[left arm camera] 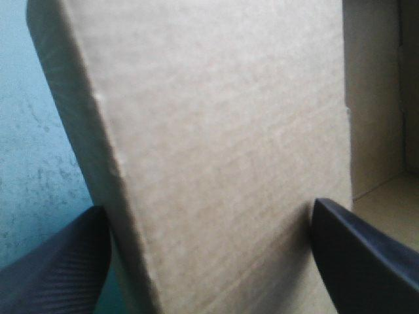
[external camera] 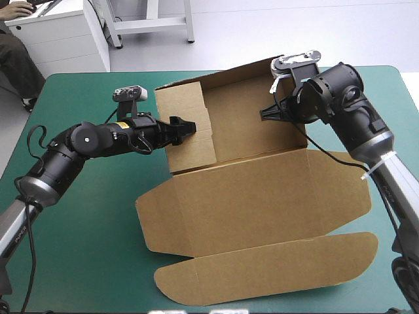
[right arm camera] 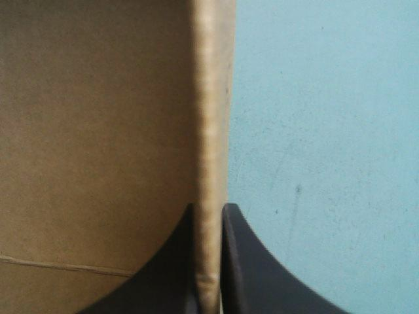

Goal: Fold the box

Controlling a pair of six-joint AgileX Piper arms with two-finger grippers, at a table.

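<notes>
- The left end effector (external camera: 191, 125) is released: its black fingers (left arm camera: 59, 261) stand spread on either side of the left wall (external camera: 186, 147) of the box (external camera: 262, 196), without clamping it.
- The box sits in the middle of the desk (external camera: 91, 216), with the raised part toward the far edge and the flat part toward the near edge.
- I judge the fold to be roughly half done. The left wall and back wall (external camera: 242, 111) stand upright. The left side wall does not look tucked yet, and the lid (external camera: 275, 190) and its rounded front flap (external camera: 262, 275) lie flat.
- The box is plain brown board with clean creases, and I see no tears.
- The right end effector (right arm camera: 209, 208) is clenched on the upright edge of the right wall (right arm camera: 213, 98), with the board pinched between both fingers.
</notes>
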